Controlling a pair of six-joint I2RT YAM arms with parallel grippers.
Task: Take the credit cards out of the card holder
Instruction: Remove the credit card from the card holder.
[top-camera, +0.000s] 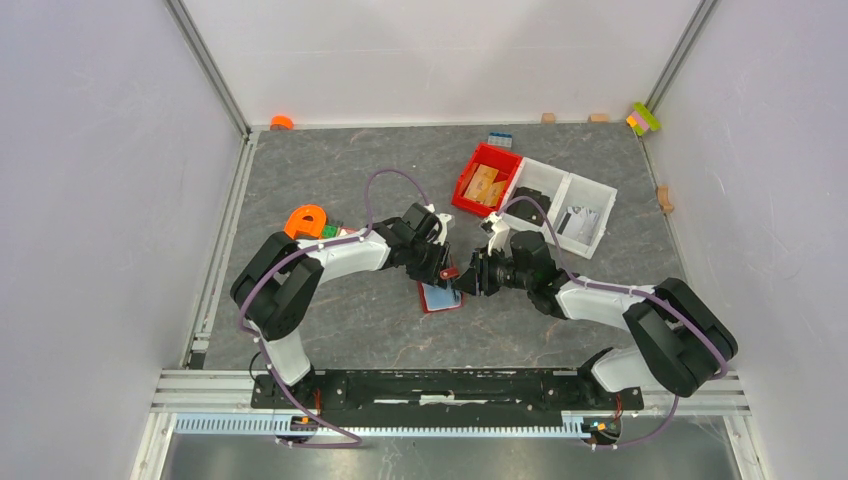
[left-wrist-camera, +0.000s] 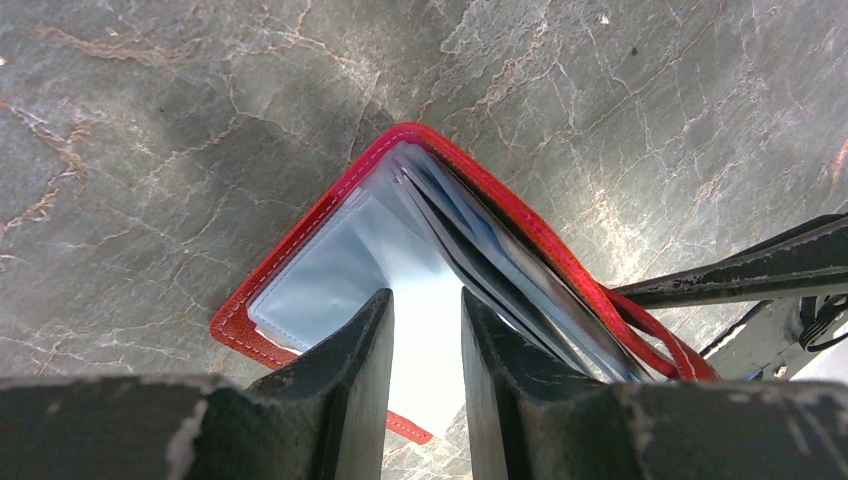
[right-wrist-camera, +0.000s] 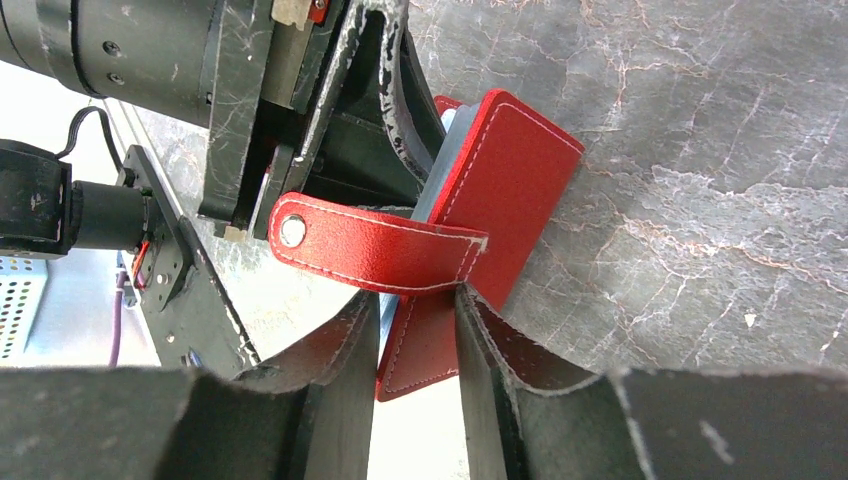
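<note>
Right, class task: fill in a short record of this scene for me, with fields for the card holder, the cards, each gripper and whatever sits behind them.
card holder: open on the table, one red cover raised, strap unfastened
credit cards: pale ones inside the clear sleeves; none seen loose
left gripper: fingers astride the sleeves; grip unclear
right gripper: fingers astride the raised cover's edge, under the strap; grip unclear
behind: red bin, white tray

A red bin (top-camera: 459, 192) holding tan wooden pieces (top-camera: 486, 184) sits against a white tray (top-camera: 566, 180), orange piece (top-camera: 306, 220) well apart.
</note>
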